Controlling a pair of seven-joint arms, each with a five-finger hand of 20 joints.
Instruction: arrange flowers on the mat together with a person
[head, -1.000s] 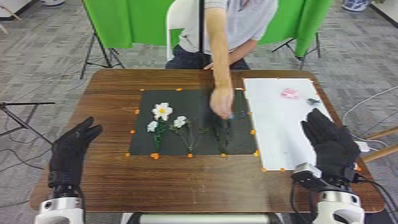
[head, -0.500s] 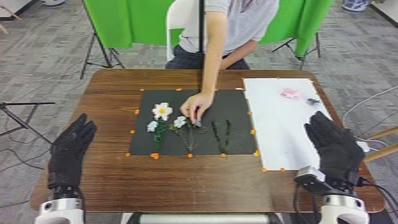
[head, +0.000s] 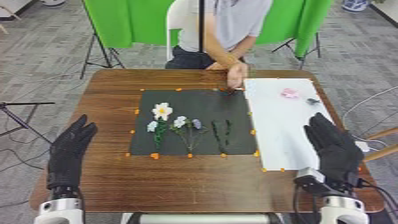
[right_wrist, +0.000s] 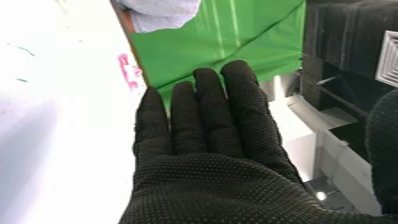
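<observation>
In the head view my left hand (head: 69, 150) is at the table's left side, fingers straight, and my right hand (head: 336, 145) is beside the white sheet, open. The right wrist view shows my right hand (right_wrist: 209, 145) with straight fingers, holding nothing. On the black mat (head: 178, 100) lie a white flower with a yellow centre (head: 162, 110), a smaller white flower (head: 152, 126), another white flower (head: 179, 122), a bluish-purple flower (head: 196, 123) and green stems (head: 222, 137). A person's hand (head: 236, 77) is at the mat's far right corner, by a small dark reddish item (head: 226, 91).
The white sheet (head: 280, 125) right of the mat bears a pink flower (head: 290, 93) and a small grey-blue flower (head: 313, 101). Orange tape pieces (head: 155, 156) line the mat's edges. The person sits across the brown table (head: 204, 185).
The person's hand has placed the bluish-purple flower beside the white one, let go, and moved away to the mat's far right corner. My hands have stayed nearly still.
</observation>
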